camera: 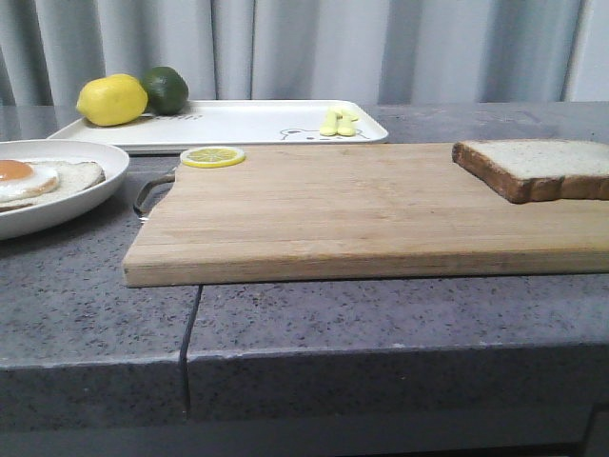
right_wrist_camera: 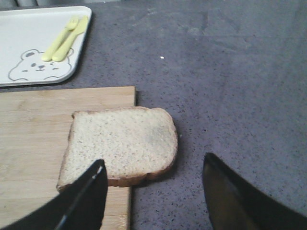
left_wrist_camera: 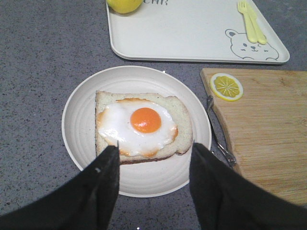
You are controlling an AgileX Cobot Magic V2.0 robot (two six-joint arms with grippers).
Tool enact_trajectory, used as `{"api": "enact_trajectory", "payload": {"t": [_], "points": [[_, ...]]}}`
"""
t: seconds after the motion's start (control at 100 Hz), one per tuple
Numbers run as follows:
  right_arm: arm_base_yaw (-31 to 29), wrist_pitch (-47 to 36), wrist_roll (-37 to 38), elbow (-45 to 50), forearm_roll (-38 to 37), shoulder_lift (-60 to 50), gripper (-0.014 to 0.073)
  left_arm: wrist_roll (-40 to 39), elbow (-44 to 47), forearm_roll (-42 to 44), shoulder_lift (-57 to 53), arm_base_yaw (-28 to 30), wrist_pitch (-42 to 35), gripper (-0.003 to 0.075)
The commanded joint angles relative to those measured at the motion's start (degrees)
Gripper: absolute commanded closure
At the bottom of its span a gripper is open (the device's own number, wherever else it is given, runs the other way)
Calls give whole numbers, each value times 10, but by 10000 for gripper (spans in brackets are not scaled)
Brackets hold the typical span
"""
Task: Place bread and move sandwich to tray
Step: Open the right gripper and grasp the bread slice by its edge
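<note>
**Both grippers part open, bread and egg slice untouched**

Your left gripper point(left_wrist_camera: 153, 160) hangs over the round white plate point(left_wrist_camera: 79, 120) with its jaws part open and nothing between them. On that plate lies the sandwich point(left_wrist_camera: 144, 125), so far one slice of bread topped with a fried egg, the orange yolk near the middle. The plate sits on the grey counter point(camera: 381, 314), just beside the handle end of the wooden cutting board point(camera: 352, 209).

Your right gripper point(right_wrist_camera: 153, 179) is likewise released and holds nothing. It hovers above the bread point(right_wrist_camera: 122, 143), which lies flat at the far right end of the board, its edge hanging over the board's side above the counter.

Behind the board you see the tray point(camera: 238, 124), flat on the counter. It carries a lemon point(camera: 111, 100) and a lime point(camera: 166, 89) at its left end, and a yellow fork and knife point(camera: 340, 122) next to the bear drawing. A lemon slice point(camera: 212, 156) rests on the board's back left corner.
</note>
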Motion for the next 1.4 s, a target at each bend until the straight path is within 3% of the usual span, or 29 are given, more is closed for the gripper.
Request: {"api": "enact_trajectory", "payload": {"t": [0.0,0.25,0.44,0.52,0.64,0.81,1.08,1.39], "points": [[-13,-56,2,-20,24,28,146,0,-20,-15,3,1,-38,407],[-39,-94,-65,-20,158,94,146,0,-20,-15,3,1,-38,407],[-97,-92,-218,-16,358,133,146,0,-20,-15,3,1,-38,407],[-131,-80,-329,-7,495,145,146,0,-20,-15,3,1,-38,407],[-171,-47,-441,12,613,163,146,0,-20,-15,3,1,-38,407],[-202,-4,-479,36,651,199,146,0,-20,-15,3,1,-38,407],[-203,56,-519,38,718,267,146,0,-20,-15,3,1,-38,407],[-203,70,-527,38,737,304,146,0,-20,-15,3,1,-38,407]]}}
